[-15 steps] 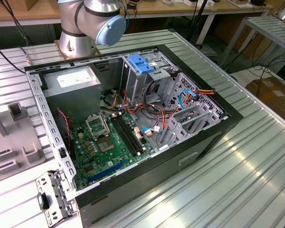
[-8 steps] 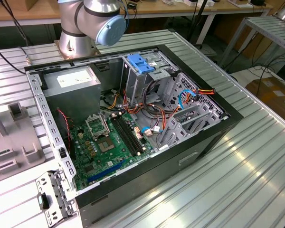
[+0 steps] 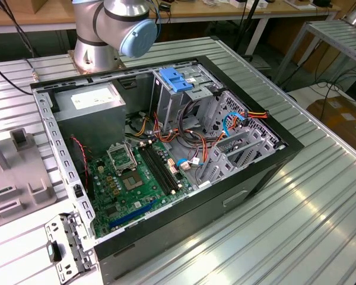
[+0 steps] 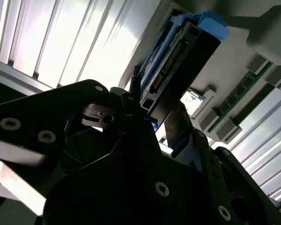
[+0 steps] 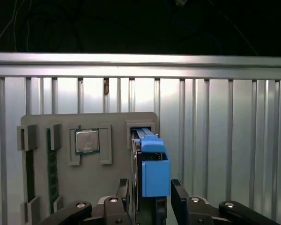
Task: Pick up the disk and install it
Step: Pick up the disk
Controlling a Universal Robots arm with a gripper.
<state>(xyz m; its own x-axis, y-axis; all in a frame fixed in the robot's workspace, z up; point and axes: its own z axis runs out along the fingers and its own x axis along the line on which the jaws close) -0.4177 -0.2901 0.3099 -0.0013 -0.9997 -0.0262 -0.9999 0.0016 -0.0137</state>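
A: Gripper (image 5: 150, 190) status?
B: Jaws pinch the disk (image 5: 154, 171) across its 2 flat faces, at the dark end nearest the wrist.
A: Disk location?
B: On edge, far end in a slot of the grey tray (image 5: 93, 187), beside 1 processor chip (image 5: 86, 140). The tray lies on the ribbed table (image 5: 225, 140), at the exterior view's left of the open computer case (image 3: 166, 160).
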